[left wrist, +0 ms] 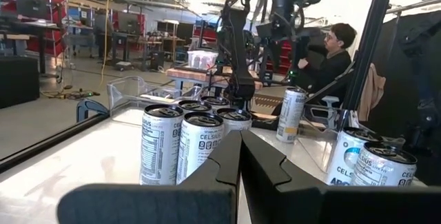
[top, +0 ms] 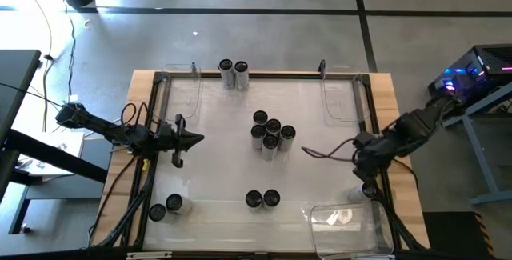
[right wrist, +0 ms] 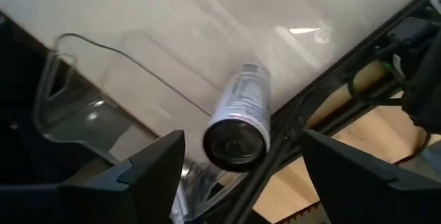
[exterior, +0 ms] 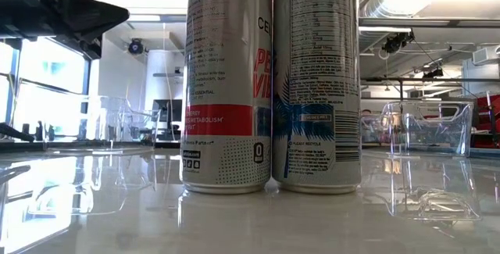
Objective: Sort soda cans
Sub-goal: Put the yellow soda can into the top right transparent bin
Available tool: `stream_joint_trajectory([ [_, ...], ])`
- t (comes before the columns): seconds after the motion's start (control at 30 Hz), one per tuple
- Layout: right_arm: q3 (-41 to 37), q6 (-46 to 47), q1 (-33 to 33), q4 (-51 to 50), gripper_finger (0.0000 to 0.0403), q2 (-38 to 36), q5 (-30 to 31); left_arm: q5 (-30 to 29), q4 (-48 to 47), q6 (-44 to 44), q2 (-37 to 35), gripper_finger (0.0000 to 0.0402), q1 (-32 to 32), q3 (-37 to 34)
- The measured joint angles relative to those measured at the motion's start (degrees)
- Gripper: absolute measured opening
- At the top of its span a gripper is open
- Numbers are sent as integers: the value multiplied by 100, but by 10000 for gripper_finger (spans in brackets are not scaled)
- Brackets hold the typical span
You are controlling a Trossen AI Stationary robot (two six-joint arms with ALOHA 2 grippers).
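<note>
The right gripper (right wrist: 241, 162) has its two dark fingers (right wrist: 148, 165) spread wide, one on each side of a single soda can (right wrist: 241, 124) that stands upright on the white table (top: 216, 140) below them — the can's sides look clear of both fingers. In the high view this can (top: 369, 190) sits by the table's right edge, just beside a clear bin (top: 348, 224) at the near right corner. The left gripper (left wrist: 238, 162) is shut on nothing, its fingers pressed together and pointing across the table toward a cluster of five cans (top: 272, 134) in the middle. Other cans stand in pairs: two (top: 234, 74) at the far edge, two (top: 262, 200) near the front edge (the ones filling the low view), and two (top: 164, 208) at the front left corner. Another clear bin (top: 342, 100) lies at the far right — well apart from the cluster.
</note>
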Motion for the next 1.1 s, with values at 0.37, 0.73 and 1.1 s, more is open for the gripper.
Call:
stream_joint_trajectory([
  [0.37, -724, 1634, 1247, 388, 289, 35, 279, -2, -75, 0, 0, 0, 0, 0],
  [0.73, -1332, 2082, 1711, 1124, 290, 31, 443, -48, -73, 48, -1, 0, 11, 0],
  [1.1, -1378, 1907, 1704, 1223, 329, 3, 347, -165, -73, 154, 0, 0, 11, 0],
])
